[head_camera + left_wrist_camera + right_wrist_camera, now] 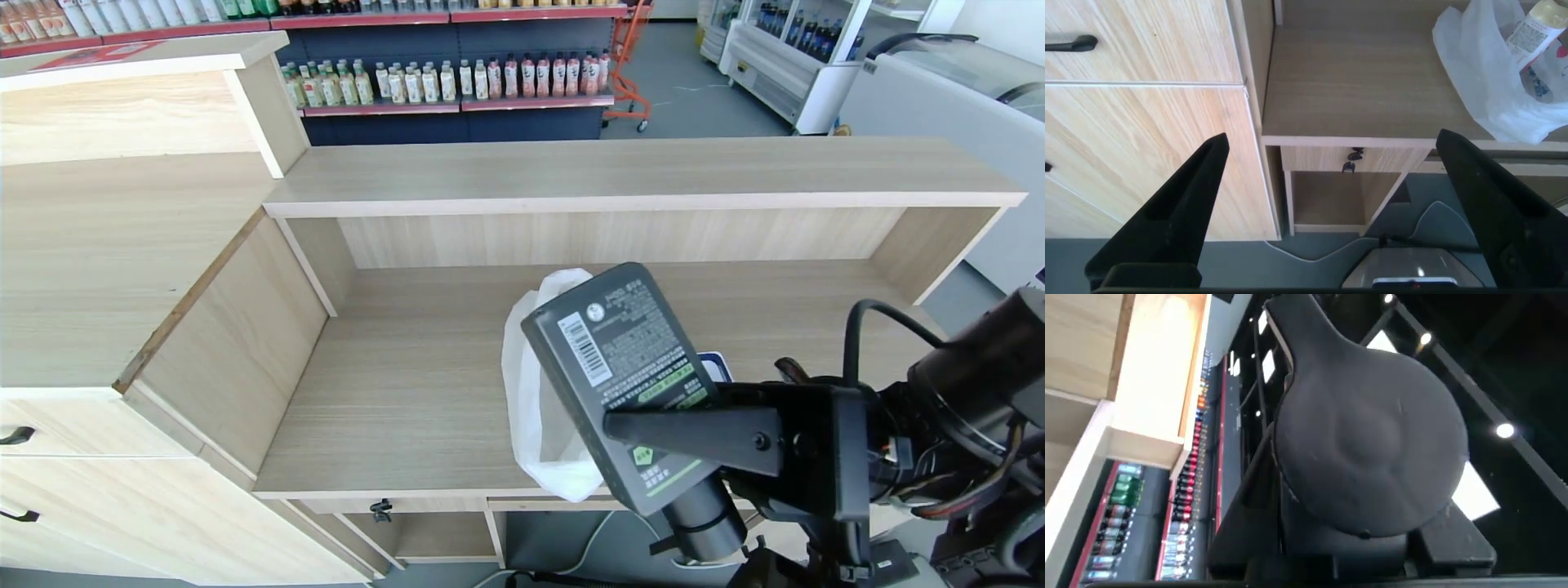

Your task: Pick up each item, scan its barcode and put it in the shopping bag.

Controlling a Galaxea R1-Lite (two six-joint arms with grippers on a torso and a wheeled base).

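R end effector [653, 433] clamped on dark bottle [612, 351], barcode up, near white bag [531, 408]; L end effector [1333, 139] spread wide

A shop: shelves of bottled drinks [457, 82], drinks fridge [775, 73], wooden checkout counter [637, 171]

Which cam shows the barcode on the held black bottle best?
Head view: the barcode faces it, unblocked, on the black bottle. Right wrist view gets the bottle's round black pump top close up; left wrist view looks at the shopping bag.

Overhead and low left-wrist views, shared bag [526, 408]
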